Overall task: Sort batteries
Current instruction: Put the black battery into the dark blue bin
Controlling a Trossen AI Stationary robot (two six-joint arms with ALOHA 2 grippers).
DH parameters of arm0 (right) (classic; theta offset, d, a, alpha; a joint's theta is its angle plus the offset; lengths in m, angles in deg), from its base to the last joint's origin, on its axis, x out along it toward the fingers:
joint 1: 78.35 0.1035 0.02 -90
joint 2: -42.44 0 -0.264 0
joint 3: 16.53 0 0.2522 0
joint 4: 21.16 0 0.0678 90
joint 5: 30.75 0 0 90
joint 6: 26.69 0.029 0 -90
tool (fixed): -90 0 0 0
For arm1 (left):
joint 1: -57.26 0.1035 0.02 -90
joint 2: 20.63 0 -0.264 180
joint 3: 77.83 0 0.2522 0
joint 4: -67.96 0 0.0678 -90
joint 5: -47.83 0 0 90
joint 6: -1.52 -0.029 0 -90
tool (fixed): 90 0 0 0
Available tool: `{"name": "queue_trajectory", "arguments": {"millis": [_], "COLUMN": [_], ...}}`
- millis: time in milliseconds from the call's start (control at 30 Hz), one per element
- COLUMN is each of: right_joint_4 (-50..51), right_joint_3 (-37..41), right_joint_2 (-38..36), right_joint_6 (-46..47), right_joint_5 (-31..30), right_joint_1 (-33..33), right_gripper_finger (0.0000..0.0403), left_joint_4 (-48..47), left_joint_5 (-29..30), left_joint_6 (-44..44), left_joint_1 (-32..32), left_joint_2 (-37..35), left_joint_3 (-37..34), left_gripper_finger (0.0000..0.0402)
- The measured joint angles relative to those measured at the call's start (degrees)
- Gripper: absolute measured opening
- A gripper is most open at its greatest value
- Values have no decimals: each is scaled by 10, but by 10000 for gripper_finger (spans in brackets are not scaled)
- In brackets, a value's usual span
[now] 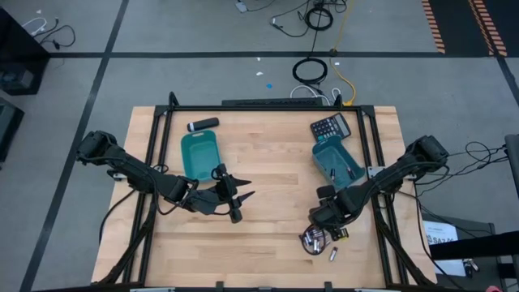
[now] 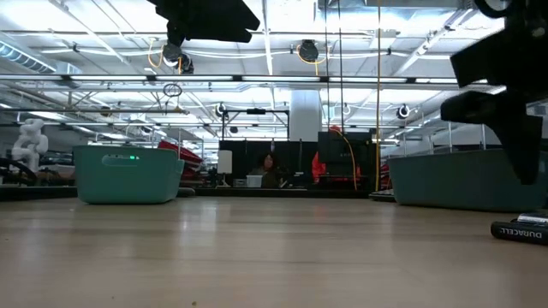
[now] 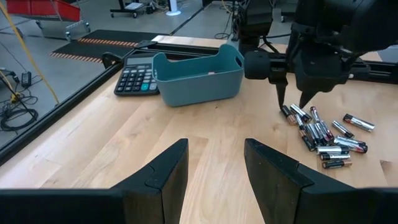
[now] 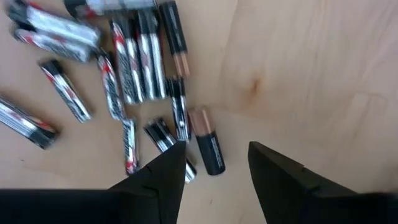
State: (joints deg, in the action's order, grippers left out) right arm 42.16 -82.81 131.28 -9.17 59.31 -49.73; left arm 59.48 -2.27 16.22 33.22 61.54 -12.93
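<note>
Right gripper (image 4: 211, 163) hovering over the batteries (image 4: 134, 68), jaws parted, nothing held. Left gripper (image 1: 241, 197) mid-table, parted, empty too.

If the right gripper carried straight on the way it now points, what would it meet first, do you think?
Most likely the dark copper-capped battery at the near edge of the battery pile. The open right gripper points down at it; how far above it hangs is unclear.

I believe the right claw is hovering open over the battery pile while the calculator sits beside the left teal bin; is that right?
Not quite: the calculator sits beside the right teal bin, as the high view shows. The right claw does hover open over the battery pile.
</note>
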Motion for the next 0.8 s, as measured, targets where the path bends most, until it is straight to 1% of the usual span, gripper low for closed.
{"name": "queue_trajectory", "arguments": {"millis": [167, 333, 800], "right_joint_4": [-19, -27, -84], "right_joint_3": [23, 30, 76], "right_joint_2": [0, 0, 0], "right_joint_6": [4, 4, 4], "right_joint_5": [5, 16, 16], "right_joint_1": [0, 0, 0], "right_gripper_finger": [164, 164, 164], "left_joint_4": [-1, -2, -2], "left_joint_5": [0, 0, 0], "left_joint_6": [0, 0, 1], "left_joint_1": [0, 0, 0], "left_joint_2": [0, 0, 0], "left_joint_3": [0, 0, 0], "left_gripper_finger": [169, 169, 169]}}
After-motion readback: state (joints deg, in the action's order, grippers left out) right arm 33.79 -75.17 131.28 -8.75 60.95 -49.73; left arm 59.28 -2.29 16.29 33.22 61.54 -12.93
